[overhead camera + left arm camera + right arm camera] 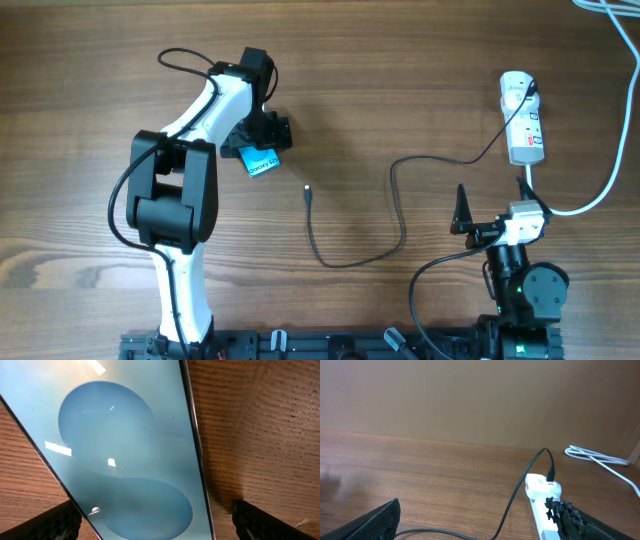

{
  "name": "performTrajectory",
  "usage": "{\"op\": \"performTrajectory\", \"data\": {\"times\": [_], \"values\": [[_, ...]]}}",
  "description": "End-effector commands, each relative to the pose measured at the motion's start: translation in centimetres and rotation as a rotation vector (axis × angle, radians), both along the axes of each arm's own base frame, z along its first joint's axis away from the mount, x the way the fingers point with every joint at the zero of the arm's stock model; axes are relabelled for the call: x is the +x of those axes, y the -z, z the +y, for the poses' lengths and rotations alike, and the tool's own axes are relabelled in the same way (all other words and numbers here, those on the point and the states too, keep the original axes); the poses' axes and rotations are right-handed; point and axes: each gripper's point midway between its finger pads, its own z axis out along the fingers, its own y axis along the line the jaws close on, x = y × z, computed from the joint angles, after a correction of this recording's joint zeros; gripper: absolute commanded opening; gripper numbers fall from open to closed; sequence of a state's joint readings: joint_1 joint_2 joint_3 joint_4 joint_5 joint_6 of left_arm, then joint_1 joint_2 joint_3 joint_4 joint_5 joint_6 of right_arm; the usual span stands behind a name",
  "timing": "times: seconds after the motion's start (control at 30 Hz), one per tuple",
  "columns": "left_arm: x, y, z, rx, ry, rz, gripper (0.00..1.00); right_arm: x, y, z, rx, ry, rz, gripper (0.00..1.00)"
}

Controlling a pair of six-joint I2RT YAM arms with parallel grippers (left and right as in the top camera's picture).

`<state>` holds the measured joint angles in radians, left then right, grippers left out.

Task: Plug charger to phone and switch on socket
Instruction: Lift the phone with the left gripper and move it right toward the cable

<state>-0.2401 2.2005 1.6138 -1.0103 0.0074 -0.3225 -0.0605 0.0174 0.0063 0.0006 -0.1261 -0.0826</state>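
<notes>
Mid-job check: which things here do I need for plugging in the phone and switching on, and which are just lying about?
Needed:
phone
charger, free tip lying apart from the phone
socket, charger's other end already plugged into it
thick white lead, feeding the socket

Just lying about:
nothing

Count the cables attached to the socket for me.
2. The charger plugs into the far end of the socket and loops left to its loose tip. The thick white lead leaves the near end and curves right.
</notes>
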Motion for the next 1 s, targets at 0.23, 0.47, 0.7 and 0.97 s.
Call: {"op": "performTrajectory", "data": {"times": [0.23, 0.47, 0.7, 0.97], "values": [[-1.3, 3.8, 1.8, 0.013, -0.161, 0.084, 1.00, 0.0, -0.2, -0.3, 0.010, 0.017, -0.011, 1.00], [-2.8, 4.3, 0.2, 0.023, -0.090, 0.114, 0.97, 0.0, -0.2, -0.3, 0.010, 0.017, -0.011, 1.00], [-5.5, 5.8, -1.2, 0.038, -0.004, 0.159, 0.91, 0.0, -0.2, -0.3, 0.010, 0.017, -0.011, 1.00], [-8.7, 6.0, -1.4, 0.065, 0.023, 0.257, 1.00, 0.0, -0.2, -0.3, 0.010, 0.017, -0.011, 1.00]]}}
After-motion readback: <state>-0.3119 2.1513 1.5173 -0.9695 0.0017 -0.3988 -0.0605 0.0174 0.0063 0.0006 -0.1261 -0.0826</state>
